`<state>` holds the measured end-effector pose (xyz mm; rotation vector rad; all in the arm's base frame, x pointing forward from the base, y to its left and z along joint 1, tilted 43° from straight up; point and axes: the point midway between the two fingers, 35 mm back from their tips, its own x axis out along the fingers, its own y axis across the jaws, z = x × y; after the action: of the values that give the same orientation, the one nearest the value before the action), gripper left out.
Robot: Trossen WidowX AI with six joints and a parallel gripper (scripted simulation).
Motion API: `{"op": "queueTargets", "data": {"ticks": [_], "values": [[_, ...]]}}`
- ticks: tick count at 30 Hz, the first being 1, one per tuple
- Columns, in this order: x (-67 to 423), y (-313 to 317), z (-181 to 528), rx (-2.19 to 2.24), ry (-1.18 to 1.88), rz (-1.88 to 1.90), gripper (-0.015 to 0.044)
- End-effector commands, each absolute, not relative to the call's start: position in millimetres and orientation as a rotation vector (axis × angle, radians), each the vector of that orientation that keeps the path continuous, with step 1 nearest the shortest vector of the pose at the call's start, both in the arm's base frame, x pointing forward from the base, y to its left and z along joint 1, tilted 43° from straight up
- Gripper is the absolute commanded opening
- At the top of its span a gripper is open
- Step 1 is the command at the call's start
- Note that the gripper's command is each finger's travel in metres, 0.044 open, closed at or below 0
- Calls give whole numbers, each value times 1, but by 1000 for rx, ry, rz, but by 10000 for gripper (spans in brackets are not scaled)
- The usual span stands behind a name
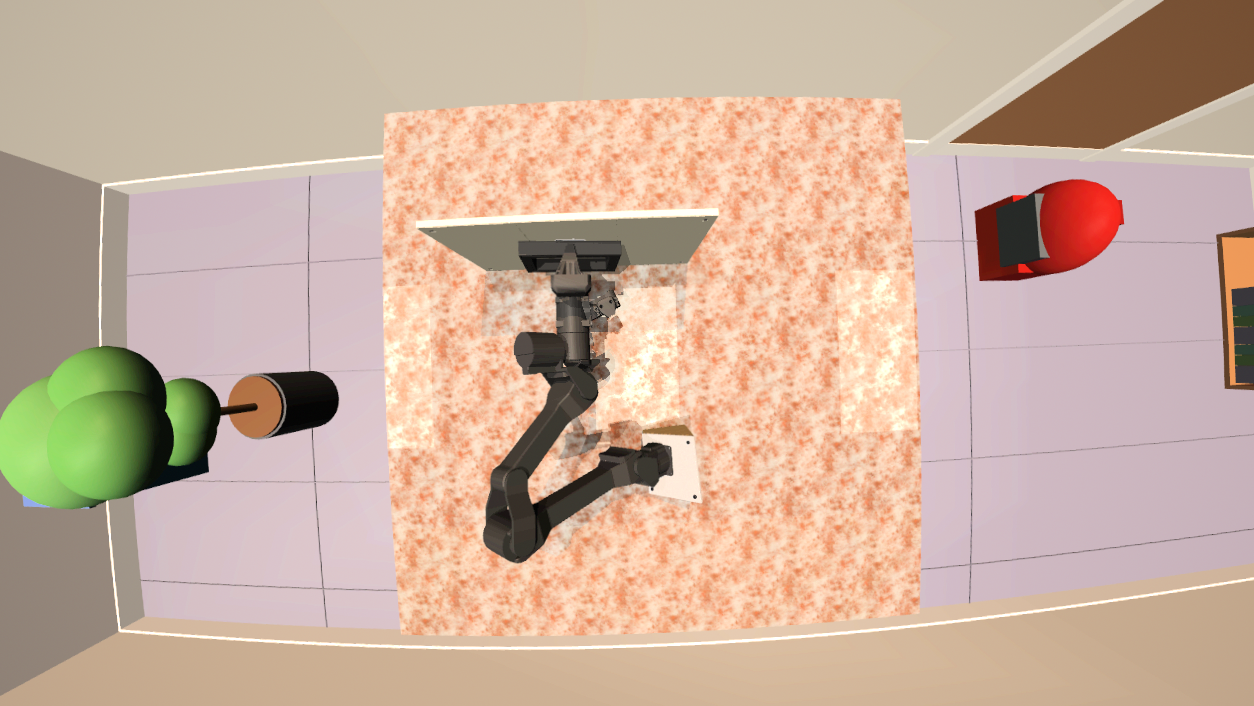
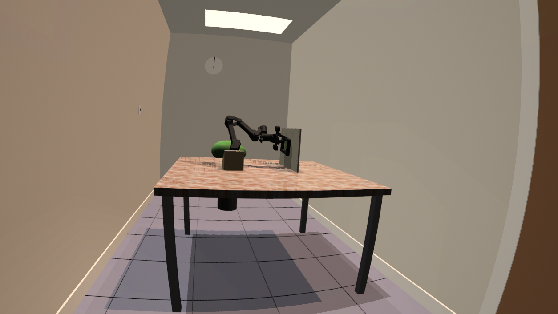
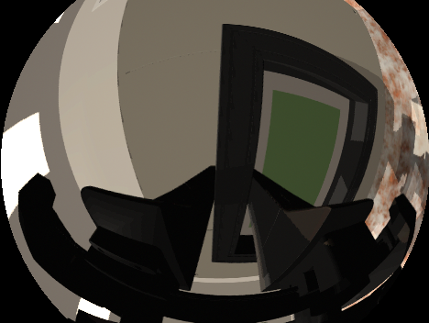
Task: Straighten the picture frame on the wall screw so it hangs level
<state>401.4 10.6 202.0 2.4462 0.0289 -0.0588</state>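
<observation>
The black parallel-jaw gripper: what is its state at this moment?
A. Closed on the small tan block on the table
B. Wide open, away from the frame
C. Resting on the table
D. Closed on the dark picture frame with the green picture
D: in the wrist view the black parallel-jaw gripper clamps the edge bar of the dark picture frame with the green picture at the upright grey wall panel.
</observation>
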Motion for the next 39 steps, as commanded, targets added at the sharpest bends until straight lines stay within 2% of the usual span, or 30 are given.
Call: {"op": "queueTargets", "data": {"ticks": [1,39], "values": [[402,8,204,2443,12,-55,0],[401,15,199,2383,31,-56,0]]}}
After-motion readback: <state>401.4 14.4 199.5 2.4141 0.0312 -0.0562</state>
